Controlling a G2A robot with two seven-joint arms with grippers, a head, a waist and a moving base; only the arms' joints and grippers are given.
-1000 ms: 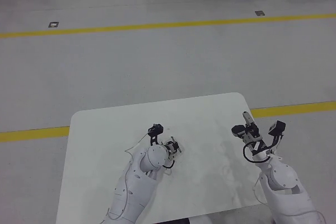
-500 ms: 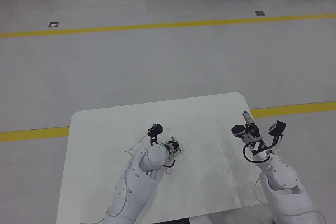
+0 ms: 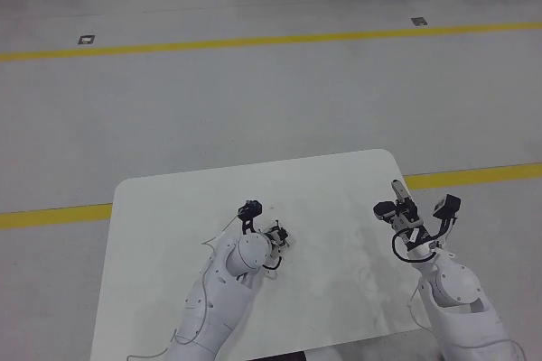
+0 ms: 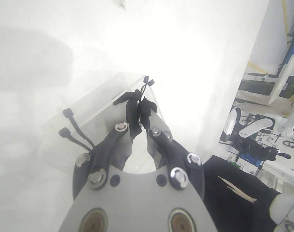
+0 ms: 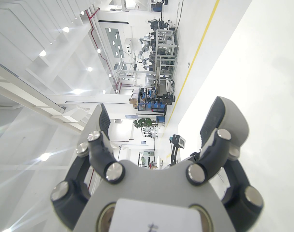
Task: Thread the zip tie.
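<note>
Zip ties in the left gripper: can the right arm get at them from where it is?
Probably yes. The right gripper is open and holds nothing, and bare table lies between it and the left gripper, shut on the zip ties. It points away, so it must turn first.

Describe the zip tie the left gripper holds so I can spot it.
On the white table, find the clear box beneath the left gripper. The held zip tie is pinched between its fingertips, head poking beyond them; the two spare ties beside it lie ungripped.
</note>
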